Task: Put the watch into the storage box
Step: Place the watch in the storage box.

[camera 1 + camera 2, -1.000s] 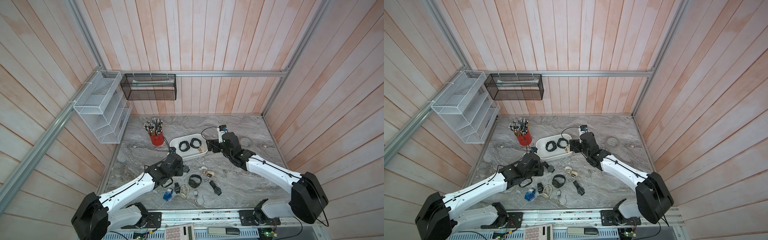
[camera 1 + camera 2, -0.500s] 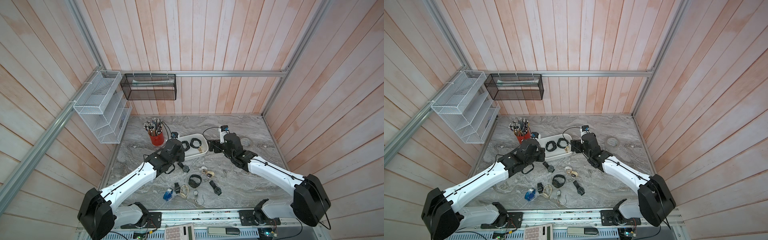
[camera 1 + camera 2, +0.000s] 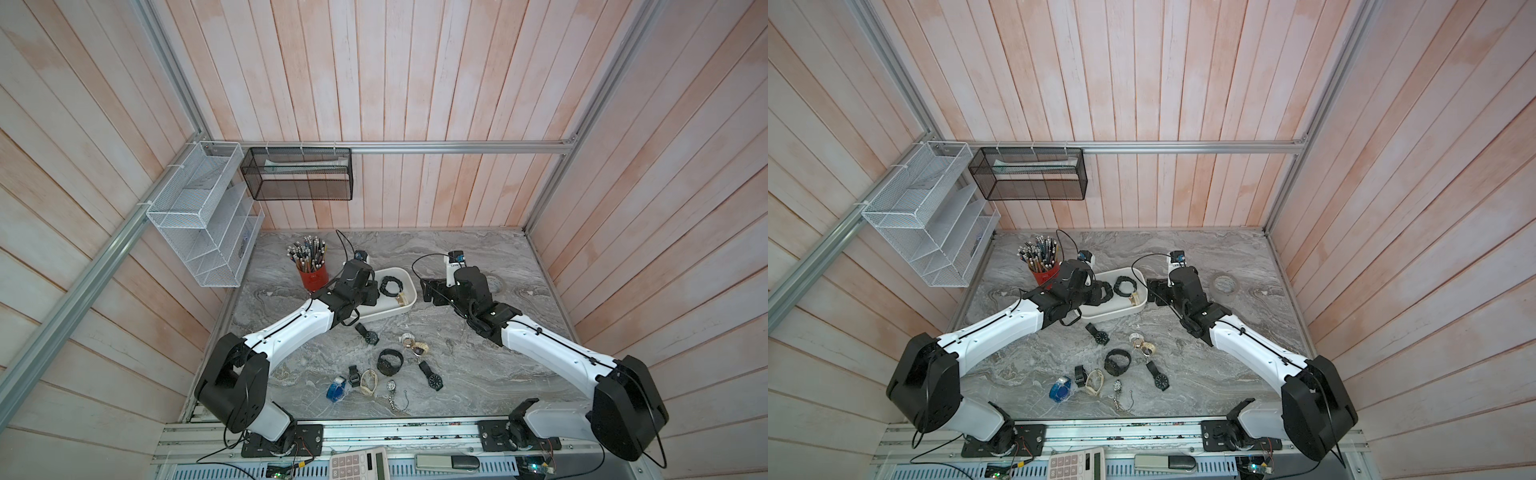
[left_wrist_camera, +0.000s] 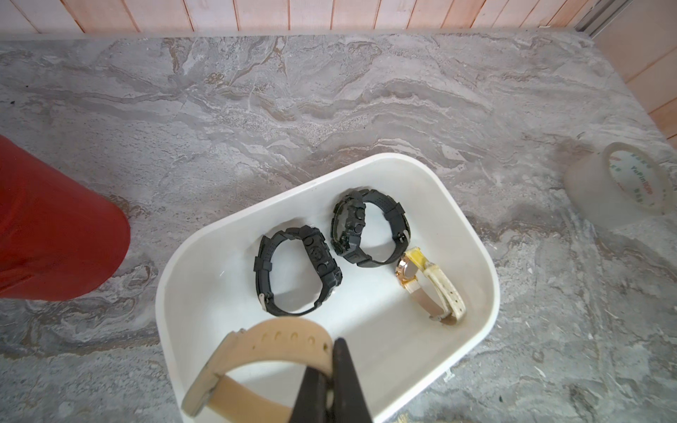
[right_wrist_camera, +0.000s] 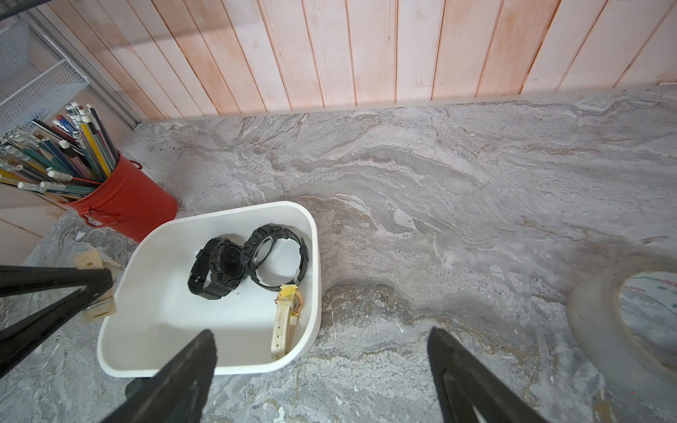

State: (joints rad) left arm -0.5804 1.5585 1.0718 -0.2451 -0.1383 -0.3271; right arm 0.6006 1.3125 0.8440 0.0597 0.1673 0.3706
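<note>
One box (image 4: 205,300) is holding three watches (image 4: 298,271); one tan watch (image 4: 263,348) is hanging above. At least eight loose watches (image 3: 390,360) are lying nearer. One cup (image 3: 312,277), one tape roll (image 4: 586,190) and two baskets (image 3: 199,216) are standing by.

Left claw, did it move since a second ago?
Yes. In a top view the left claw moved toward the red pencil cup, now over the storage box, gripping a tan watch.

Walls: pale pink wooden planks (image 3: 415,83)
Surface: grey marbled tabletop (image 3: 478,374)
Frame: silver aluminium rail (image 3: 457,146)
Fixtures: white wire-mesh shelf rack (image 3: 199,232); black wire-mesh basket (image 3: 297,174)
</note>
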